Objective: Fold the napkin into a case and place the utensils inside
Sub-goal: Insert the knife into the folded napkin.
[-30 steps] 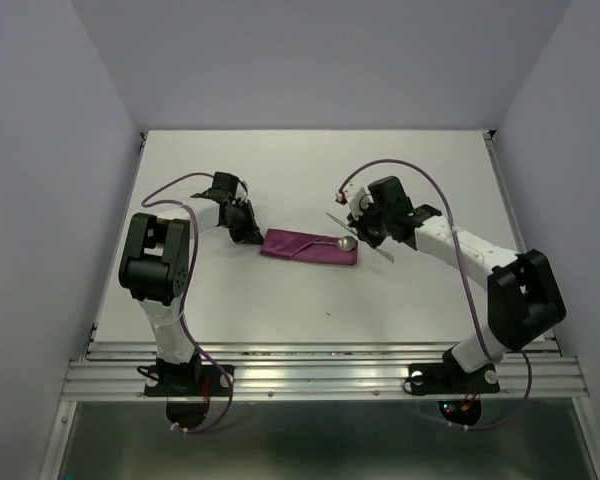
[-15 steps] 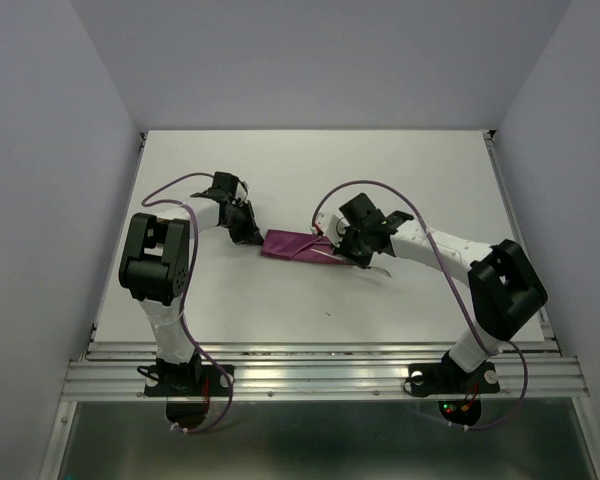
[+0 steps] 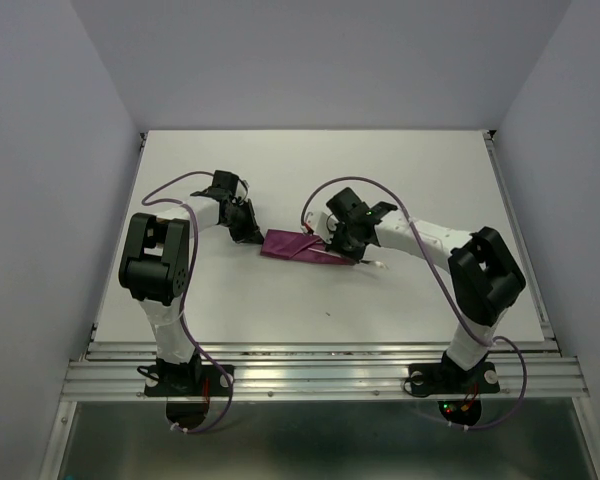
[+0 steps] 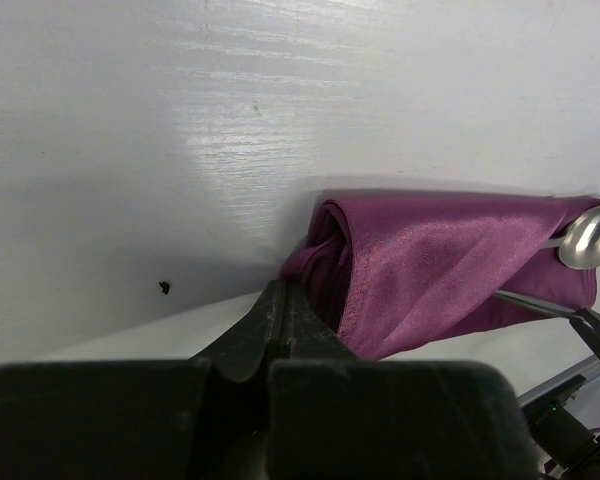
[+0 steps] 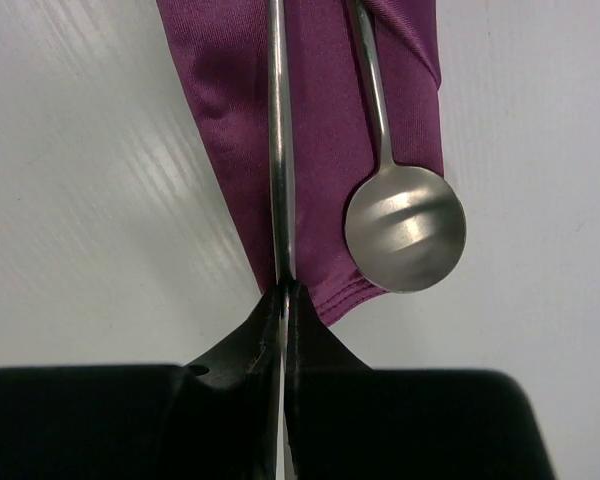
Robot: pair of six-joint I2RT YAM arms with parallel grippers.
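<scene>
The plum-purple case (image 3: 295, 246) lies flat mid-table. It also shows in the left wrist view (image 4: 430, 260) and in the right wrist view (image 5: 325, 120). My left gripper (image 3: 250, 234) is shut at its left end, where the cloth bunches into the closed tips (image 4: 282, 288). My right gripper (image 3: 342, 250) is at the case's right end, shut (image 5: 283, 288) on the slender silver rod-like utensil (image 5: 276, 150), which lies lengthwise over the cloth. The spoon (image 5: 405, 228) lies beside it, with its handle on the case and its round bowl (image 4: 590, 238) at the right end.
The white table (image 3: 400, 180) has raised side walls left and right. A metal rail (image 3: 320, 375) runs along the near edge by the arm bases. A small dark speck (image 4: 164, 288) sits on the table near the left gripper.
My right gripper has moved left with the rod, from right of the case to over its right end beside the spoon. The left gripper has not moved.
</scene>
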